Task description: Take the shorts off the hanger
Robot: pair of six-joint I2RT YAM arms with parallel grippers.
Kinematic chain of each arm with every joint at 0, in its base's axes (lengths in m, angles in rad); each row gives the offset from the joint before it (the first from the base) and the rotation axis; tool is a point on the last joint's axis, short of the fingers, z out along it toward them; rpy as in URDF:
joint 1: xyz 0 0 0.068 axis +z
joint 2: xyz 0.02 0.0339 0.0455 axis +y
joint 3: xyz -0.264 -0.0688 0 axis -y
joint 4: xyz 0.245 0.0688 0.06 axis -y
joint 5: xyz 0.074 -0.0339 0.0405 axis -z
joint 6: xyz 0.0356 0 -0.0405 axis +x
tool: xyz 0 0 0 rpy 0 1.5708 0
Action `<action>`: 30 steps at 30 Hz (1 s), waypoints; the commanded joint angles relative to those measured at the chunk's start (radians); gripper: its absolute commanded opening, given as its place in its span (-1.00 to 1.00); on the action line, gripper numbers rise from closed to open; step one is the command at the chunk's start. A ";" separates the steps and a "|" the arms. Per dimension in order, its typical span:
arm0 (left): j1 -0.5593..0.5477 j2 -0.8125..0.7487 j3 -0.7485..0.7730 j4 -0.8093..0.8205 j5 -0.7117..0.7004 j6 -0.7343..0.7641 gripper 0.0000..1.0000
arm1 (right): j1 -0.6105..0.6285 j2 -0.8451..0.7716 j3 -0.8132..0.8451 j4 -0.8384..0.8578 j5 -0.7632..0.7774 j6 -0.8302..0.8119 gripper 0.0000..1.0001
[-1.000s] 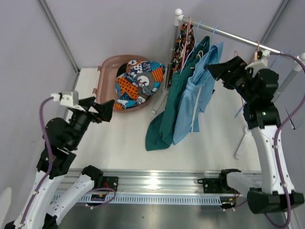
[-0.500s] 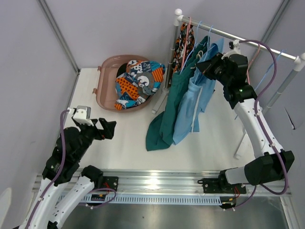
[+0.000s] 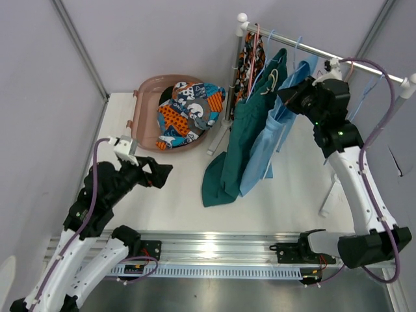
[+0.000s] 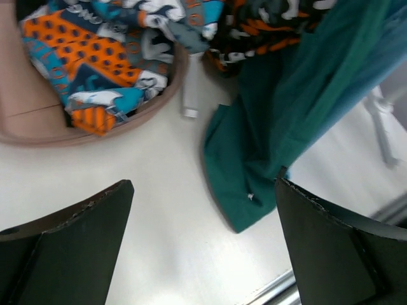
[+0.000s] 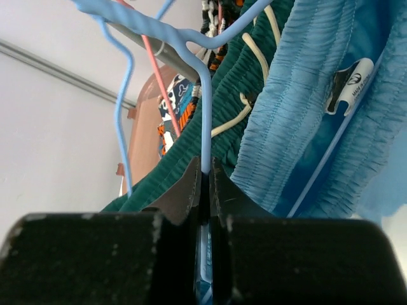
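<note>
Light blue shorts [image 3: 263, 153] hang on a blue wire hanger [image 5: 205, 127] from the rail [image 3: 351, 60]. Teal green shorts [image 3: 231, 156] hang beside them, their hem trailing on the table. Orange-black-white camouflage shorts [image 3: 250, 55] hang at the rail's far end. My right gripper [image 3: 286, 97] is at the rail, and in its wrist view the right gripper [image 5: 205, 175] is shut on the blue hanger's wire next to the light blue waistband [image 5: 299, 95]. My left gripper [image 3: 162, 174] hovers open over the table, left of the teal hem [image 4: 273, 127], holding nothing.
A pink basket [image 3: 140, 97] at the back left holds patterned orange, blue and grey shorts [image 3: 188, 110]. More hangers, pink and blue, sit on the rail. The rack's white legs [image 3: 328, 195] stand on the table at right. Purple cables loop off both arms.
My right gripper moved in to the rail and shut on the blue hanger, tilting the light blue shorts. The left arm swung down and right toward the table's middle, still open.
</note>
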 commanded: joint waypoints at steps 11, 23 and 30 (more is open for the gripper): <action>-0.545 0.516 0.364 0.366 -0.052 0.021 0.98 | 0.011 -0.270 0.067 -0.039 -0.024 0.056 -1.00; -0.668 0.847 0.432 0.699 0.080 -0.002 0.98 | 0.015 -0.354 0.041 -0.088 -0.046 0.075 -1.00; -0.681 0.982 0.503 0.722 0.089 0.001 0.94 | 0.015 -0.377 0.032 -0.096 -0.047 0.084 -1.00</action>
